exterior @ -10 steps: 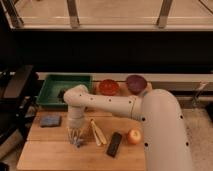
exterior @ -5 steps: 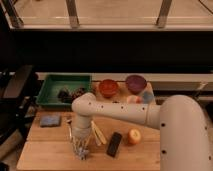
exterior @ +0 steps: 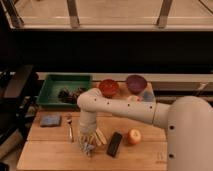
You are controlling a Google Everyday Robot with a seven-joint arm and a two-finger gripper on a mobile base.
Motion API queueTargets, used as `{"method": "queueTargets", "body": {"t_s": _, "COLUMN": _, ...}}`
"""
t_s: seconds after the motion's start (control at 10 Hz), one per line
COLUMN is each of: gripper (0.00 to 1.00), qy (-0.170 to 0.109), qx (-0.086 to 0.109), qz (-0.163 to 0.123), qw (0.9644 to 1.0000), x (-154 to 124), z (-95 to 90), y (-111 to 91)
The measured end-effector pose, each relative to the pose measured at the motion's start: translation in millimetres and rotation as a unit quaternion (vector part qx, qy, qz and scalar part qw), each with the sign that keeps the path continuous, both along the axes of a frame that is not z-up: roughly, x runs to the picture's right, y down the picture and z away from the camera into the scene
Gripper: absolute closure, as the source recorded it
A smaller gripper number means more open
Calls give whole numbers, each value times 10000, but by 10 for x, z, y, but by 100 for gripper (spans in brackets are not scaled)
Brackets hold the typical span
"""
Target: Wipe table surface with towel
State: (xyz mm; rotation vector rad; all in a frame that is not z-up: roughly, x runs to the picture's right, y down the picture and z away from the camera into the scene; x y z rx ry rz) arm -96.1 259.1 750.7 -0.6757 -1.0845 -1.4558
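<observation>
Wooden table surface (exterior: pixel 45 150) carries two bowls (exterior: pixel 108 87), one apple (exterior: pixel 134 136); pincer (exterior: pixel 88 145) clamped on one towel (exterior: pixel 89 147).

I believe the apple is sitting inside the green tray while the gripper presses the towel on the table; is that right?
Not quite: the camera view shows the apple on the table, beside the black remote-like object, not in the green tray. The shut gripper does hold the towel on the table.
</observation>
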Motion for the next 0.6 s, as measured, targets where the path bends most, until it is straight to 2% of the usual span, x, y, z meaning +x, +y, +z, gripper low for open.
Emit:
{"method": "queueTargets", "body": {"t_s": 0.1, "gripper": 92, "qy": 45, "qx": 47, "qz": -67, "qw": 10000, "x": 16, "z": 69, "y": -168}}
{"method": "queueTargets", "body": {"t_s": 0.3, "gripper": 92, "qy": 63, "qx": 98, "qz": -178, "qw": 9998, "x": -10, "z": 190, "y": -368}}
{"method": "queueTargets", "body": {"t_s": 0.6, "gripper": 92, "qy": -117, "qx": 68, "qz": -256, "qw": 9996, "x": -182, "z": 307, "y": -370}}
